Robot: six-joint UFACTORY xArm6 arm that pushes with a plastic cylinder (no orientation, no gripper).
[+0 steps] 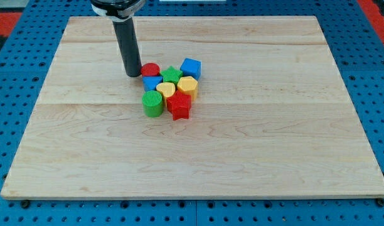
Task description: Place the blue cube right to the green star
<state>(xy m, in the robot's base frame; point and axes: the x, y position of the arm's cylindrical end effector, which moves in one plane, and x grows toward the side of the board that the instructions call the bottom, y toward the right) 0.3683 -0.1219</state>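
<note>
Nearest the board's bottom edge, though still around mid-board and left of centre, stand the green cylinder (152, 103) and the red star (179, 106), side by side, the star toward the view's right. Just behind them lie the yellow heart-shaped block (165, 90) and a second yellow block (187, 85) whose shape I cannot make out for certain; both touch or nearly touch the red star. A second blue block (150, 82) sits at the cluster's left side, partly hidden, its shape unclear. Further back, the green star (171, 75) sits between the red cylinder (150, 69) on its left and the blue cube (191, 68) on its right, the cube just beside the star's upper right point. My tip (133, 75) rests on the wooden board (273, 144) just left of the red cylinder, close to it or touching. The rod has no hand to open or close; it grips nothing.
</note>
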